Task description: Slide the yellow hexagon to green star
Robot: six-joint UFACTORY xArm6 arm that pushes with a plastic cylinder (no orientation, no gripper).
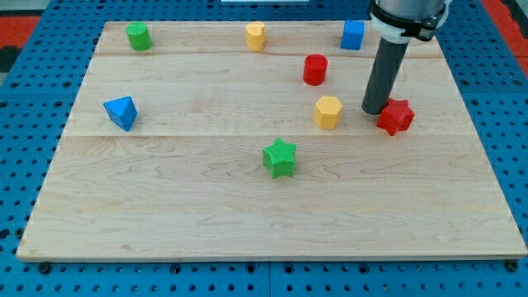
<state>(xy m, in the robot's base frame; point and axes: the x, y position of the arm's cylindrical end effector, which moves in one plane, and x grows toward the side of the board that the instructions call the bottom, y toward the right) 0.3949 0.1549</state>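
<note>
The yellow hexagon (328,111) sits right of the board's middle. The green star (280,157) lies below and to its left, a short gap apart. My tip (374,110) rests on the board just right of the yellow hexagon, with a small gap between them. It stands against the left side of a red star (396,116).
A red cylinder (314,69) stands above the hexagon. A blue cube (353,35), a second yellow block (256,36) and a green cylinder (139,36) line the top edge. A blue triangular block (121,112) sits at the left. The wooden board (165,214) lies on a blue pegboard.
</note>
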